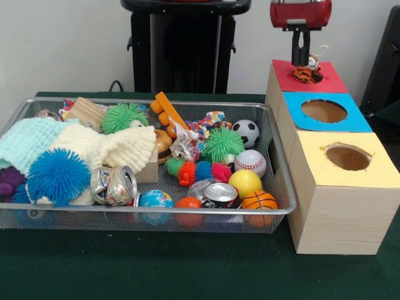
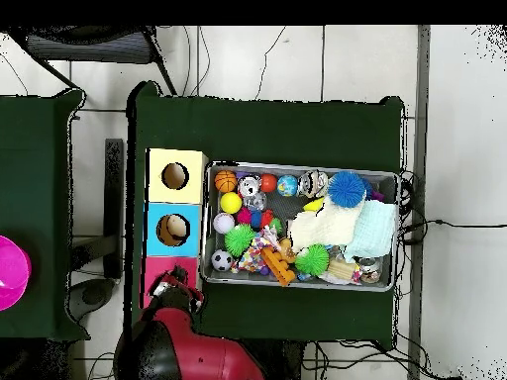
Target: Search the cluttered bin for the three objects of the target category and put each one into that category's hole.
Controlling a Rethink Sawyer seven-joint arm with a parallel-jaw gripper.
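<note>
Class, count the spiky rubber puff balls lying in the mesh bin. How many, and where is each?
6 at least: large blue puff front left, green puff at back, green puff mid-right, and small green, orange and pink puffs mid-bin. The knitted cloths may hide others.

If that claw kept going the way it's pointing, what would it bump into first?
Most likely the orange, black-striped toy at the hole of the red-topped box. The gripper points down at a slight tilt right above it; whether it already touches or grips the toy is unclear, so contact may already exist.
</note>
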